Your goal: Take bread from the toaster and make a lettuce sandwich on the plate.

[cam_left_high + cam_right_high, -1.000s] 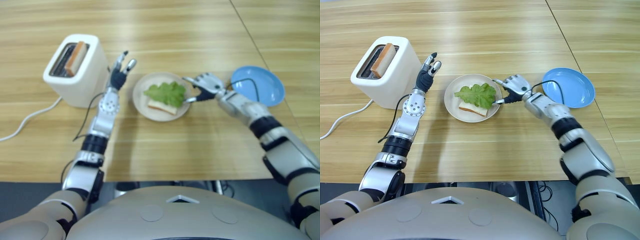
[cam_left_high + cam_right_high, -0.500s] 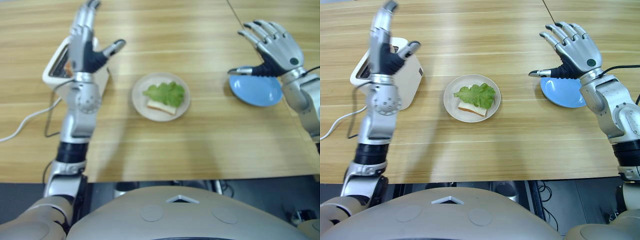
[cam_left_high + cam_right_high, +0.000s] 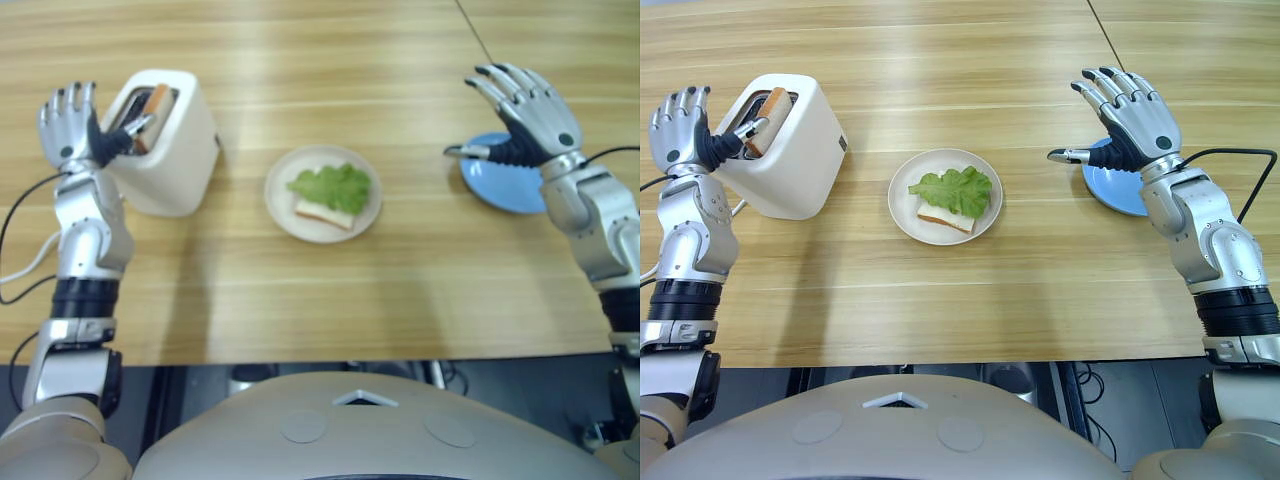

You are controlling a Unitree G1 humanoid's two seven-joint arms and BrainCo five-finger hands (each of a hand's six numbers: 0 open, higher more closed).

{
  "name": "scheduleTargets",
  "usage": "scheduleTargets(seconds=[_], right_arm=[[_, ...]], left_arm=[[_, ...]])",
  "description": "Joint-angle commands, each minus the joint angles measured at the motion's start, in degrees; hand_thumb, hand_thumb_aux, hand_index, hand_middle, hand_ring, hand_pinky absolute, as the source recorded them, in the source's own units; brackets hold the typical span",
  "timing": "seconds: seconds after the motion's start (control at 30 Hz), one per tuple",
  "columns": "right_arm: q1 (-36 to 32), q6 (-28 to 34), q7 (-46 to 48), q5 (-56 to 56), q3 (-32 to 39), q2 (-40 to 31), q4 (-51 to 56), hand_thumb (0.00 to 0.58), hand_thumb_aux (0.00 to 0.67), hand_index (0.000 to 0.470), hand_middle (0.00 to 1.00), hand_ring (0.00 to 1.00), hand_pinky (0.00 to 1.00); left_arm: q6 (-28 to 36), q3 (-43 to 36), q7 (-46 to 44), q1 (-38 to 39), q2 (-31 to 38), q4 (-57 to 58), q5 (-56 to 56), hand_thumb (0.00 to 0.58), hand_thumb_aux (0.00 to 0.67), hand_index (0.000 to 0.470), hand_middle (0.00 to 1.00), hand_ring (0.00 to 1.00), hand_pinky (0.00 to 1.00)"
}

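A white toaster point(image 3: 790, 150) stands at the left of the table with a slice of bread point(image 3: 771, 105) sticking up from its slot. My left hand point(image 3: 682, 132) is raised just left of the toaster, fingers spread and open, thumb reaching toward the slot. A beige plate point(image 3: 911, 226) in the middle carries a bread slice point(image 3: 940, 217) with a lettuce leaf point(image 3: 953, 189) on top. My right hand point(image 3: 1130, 118) hovers open at the right, above a blue plate point(image 3: 1118, 190), holding nothing.
The toaster's white cord point(image 3: 680, 245) trails off to the left edge. A dark seam point(image 3: 1118, 62) in the wooden table runs past the blue plate. A black cable point(image 3: 1240, 155) loops beside my right forearm.
My left hand dropped from high above the toaster and shifted left, now beside the slot. The right hand lowered slightly over the blue plate. Both had pulled back from the middle plate a second ago.
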Motion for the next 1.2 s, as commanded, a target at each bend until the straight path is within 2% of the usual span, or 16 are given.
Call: scheduleTargets(seconds=[0.03,0.13,0.3,0.37,0.4,0.53,0.57,0.6,0.67,0.97,1.0,1.03,1.1,1.13,1.17,1.2], right_arm=[[-0.47,-0.49,0.0,-0.35,-0.46,0.19,0.34,0.0,0.0,0.0,0.0,0.0,0.0],[-0.44,-0.57,-0.04,-0.34,-0.47,0.29,0.52,0.0,0.0,0.0,0.0,0.0,0.0],[-0.49,-0.75,-0.23,-0.25,-0.41,0.38,1.48,0.0,0.0,0.0,0.0,0.0,0.0],[-0.47,-0.59,-0.24,-0.58,-0.38,0.33,1.44,0.0,0.0,0.0,0.0,0.0,0.0],[-0.51,-0.66,-0.21,-0.51,-0.4,0.34,1.48,0.0,0.0,0.0,0.0,0.0,0.0],[-0.48,-0.78,-0.1,-0.37,-0.46,0.41,1.46,0.0,0.0,0.0,0.0,0.0,0.0],[-0.52,-0.79,-0.07,-0.36,-0.42,0.45,1.5,0.0,0.0,0.0,0.0,0.0,0.0],[-0.56,-0.79,-0.07,-0.37,-0.38,0.51,1.55,0.0,0.0,0.0,0.0,0.0,0.0],[-0.66,-0.78,-0.09,-0.39,-0.28,0.64,1.71,0.0,0.0,0.0,0.0,0.0,0.0],[-0.64,-0.92,-0.21,-0.45,-0.33,0.86,2.16,0.0,0.0,0.0,0.0,0.0,0.0],[-0.72,-0.97,-0.19,-0.43,-0.33,0.84,2.18,0.0,0.0,0.0,0.0,0.0,0.0],[-0.76,-0.99,-0.2,-0.44,-0.35,0.81,2.2,0.0,0.0,0.0,0.0,0.0,0.0],[-0.8,-1.01,-0.21,-0.44,-0.37,0.79,2.27,0.0,0.0,0.0,0.0,0.0,0.0],[-0.77,-1.02,-0.23,-0.44,-0.39,0.78,2.27,0.0,0.0,0.0,0.0,0.0,0.0],[-0.75,-1.04,-0.25,-0.42,-0.41,0.78,2.27,0.0,0.0,0.0,0.0,0.0,0.0],[-0.73,-1.05,-0.27,-0.4,-0.44,0.79,2.27,0.0,0.0,0.0,0.0,0.0,0.0]], left_arm=[[0.96,-1.58,-1.9,0.33,0.21,2.33,-1.46,0.0,0.0,0.0,0.0,0.0,0.0],[0.75,-1.66,-2.06,0.17,0.31,2.66,-2.51,0.0,0.0,0.0,0.0,0.0,0.0],[0.21,-1.71,-1.17,0.28,0.42,1.9,-3.53,0.452,0.355,0.244,0.0,0.0,0.0],[-0.25,-2.0,-0.62,0.32,0.53,1.28,-3.5,0.484,0.397,0.272,0.02,0.02,0.02],[-0.48,-2.27,-0.66,0.45,0.64,0.84,-3.45,0.516,0.447,0.307,0.33,0.33,0.33],[-1.45,-3.96,0.08,0.9,1.42,-0.48,-2.4,0.427,0.326,0.224,0.25,0.25,0.25],[-1.79,-4.57,0.36,0.96,1.77,-0.74,-1.79,0.319,0.221,0.152,0.23,0.23,0.23],[-2.19,-5.02,0.23,0.95,1.9,-1.04,-1.68,0.092,0.055,0.038,0.13,0.13,0.13],[-2.61,-5.76,0.41,0.92,2.16,-1.49,-1.19,0.0,0.0,0.0,0.0,0.0,0.0],[-1.93,-5.13,-0.64,0.63,1.96,0.36,-2.68,0.0,0.0,0.0,0.0,0.0,0.0],[-1.86,-4.86,-0.76,0.73,1.89,0.39,-3.11,0.234,0.152,0.105,0.0,0.0,0.0],[-1.92,-4.4,-0.47,0.82,1.67,0.5,-3.75,0.56,0.547,0.375,0.0,0.0,0.0],[-2.13,-4.09,-0.32,0.76,1.49,0.71,-4.76,0.58,0.652,0.447,0.1,0.1,0.1],[-2.25,-4.03,-0.09,0.7,1.42,0.75,-5.15,0.58,0.67,0.46,0.73,0.73,0.73],[-2.34,-4.11,-0.24,0.64,1.45,0.82,-5.56,0.58,0.67,0.46,1.0,1.0,1.0],[-2.47,-4.17,-0.23,0.65,1.4,0.73,-5.93,0.58,0.67,0.46,1.0,1.0,1.0]])
